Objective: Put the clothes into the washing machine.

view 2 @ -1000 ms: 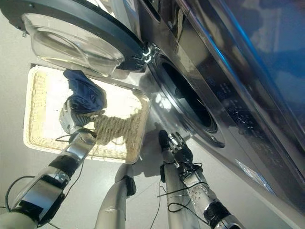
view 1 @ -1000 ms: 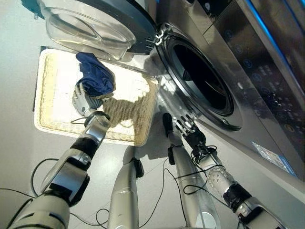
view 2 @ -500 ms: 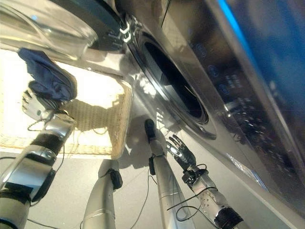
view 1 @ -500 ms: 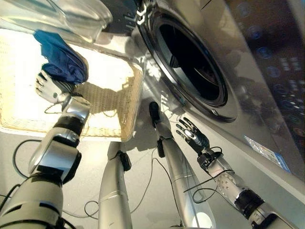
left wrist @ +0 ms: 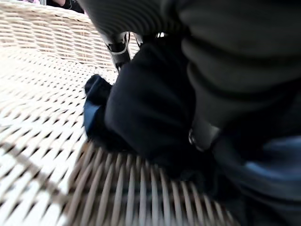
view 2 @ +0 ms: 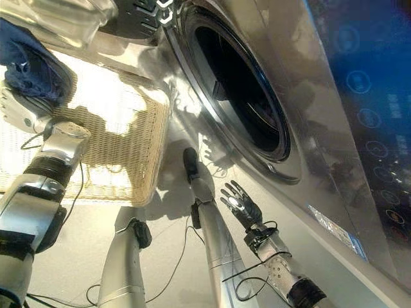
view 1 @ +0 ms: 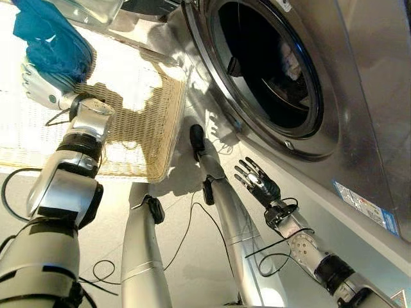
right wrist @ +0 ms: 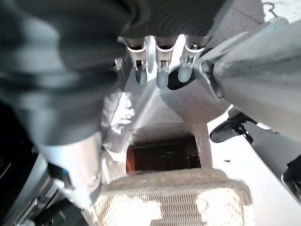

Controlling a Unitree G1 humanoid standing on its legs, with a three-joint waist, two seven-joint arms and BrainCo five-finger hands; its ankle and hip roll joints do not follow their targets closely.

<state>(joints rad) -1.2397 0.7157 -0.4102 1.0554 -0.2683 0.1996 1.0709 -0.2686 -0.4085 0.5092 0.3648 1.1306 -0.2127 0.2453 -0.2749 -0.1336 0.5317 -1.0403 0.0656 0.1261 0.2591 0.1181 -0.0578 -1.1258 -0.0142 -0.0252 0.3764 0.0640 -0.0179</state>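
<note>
Gripping blue cloth [view 1: 48, 40], left hand [view 1: 40, 88] over basket [view 1: 151, 122].

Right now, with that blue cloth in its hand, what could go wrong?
The blue cloth bunches loosely over the left hand, so it may slip back into the wicker basket. The washing machine's opening lies off to the side; hanging folds might catch its rim. The right hand hovers open, not helping.
</note>
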